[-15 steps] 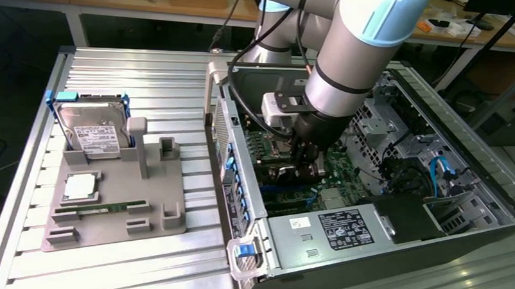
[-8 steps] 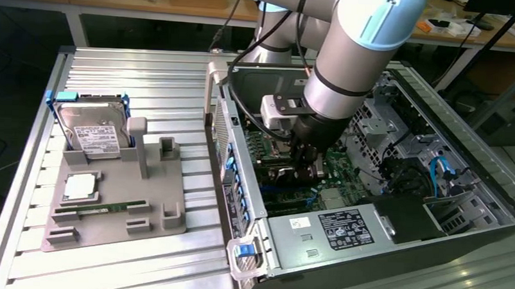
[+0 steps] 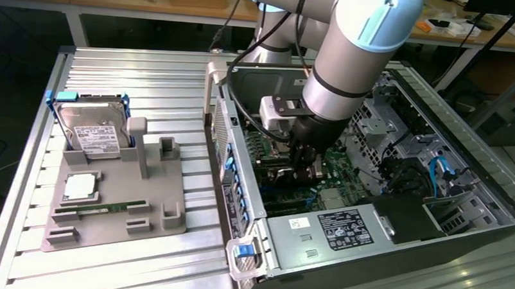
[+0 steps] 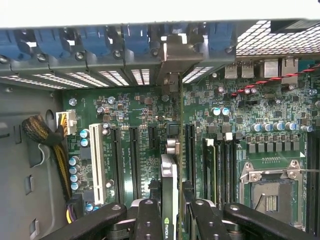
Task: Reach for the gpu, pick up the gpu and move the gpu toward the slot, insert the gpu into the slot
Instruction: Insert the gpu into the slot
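My gripper (image 4: 172, 222) is down inside the open computer case (image 3: 462, 158), over the green motherboard (image 4: 135, 105). Its black fingers (image 4: 149, 220) are shut on the gpu (image 4: 169, 172), which I see edge-on as a thin upright card with a small green logo near the pads. The card runs from the fingers to its silver end bracket (image 4: 172, 57) at the case's rear wall. It stands between the black card connectors, and the slot beneath it is hidden by the card's edge. In the exterior view the gripper (image 3: 307, 160) is low over the board.
A white connector (image 4: 97, 156) and a cable bundle (image 4: 45, 135) lie on one side of the card; the memory connectors (image 4: 220, 165) and silver CPU socket (image 4: 270, 192) lie on the other. Outside the case, a grey fixture (image 3: 109, 203) holds a hard drive (image 3: 91, 132) and a memory stick (image 3: 101, 208).
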Robot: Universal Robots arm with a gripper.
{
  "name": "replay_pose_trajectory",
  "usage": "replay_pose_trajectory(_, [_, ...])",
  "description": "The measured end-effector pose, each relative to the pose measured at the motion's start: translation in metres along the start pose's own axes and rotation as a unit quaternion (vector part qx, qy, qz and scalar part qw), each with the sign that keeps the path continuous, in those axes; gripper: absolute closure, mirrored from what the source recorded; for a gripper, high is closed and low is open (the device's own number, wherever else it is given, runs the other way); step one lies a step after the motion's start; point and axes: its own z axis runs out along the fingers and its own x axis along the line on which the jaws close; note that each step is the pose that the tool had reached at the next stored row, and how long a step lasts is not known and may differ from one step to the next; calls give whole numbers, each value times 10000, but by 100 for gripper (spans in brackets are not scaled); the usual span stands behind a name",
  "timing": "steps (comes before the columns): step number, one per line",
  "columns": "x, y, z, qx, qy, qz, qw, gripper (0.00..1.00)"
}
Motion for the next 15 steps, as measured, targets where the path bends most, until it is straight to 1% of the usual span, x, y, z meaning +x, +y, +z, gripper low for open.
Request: replay_pose_trajectory(15, [1,4,30,-1,1,0,10000,73])
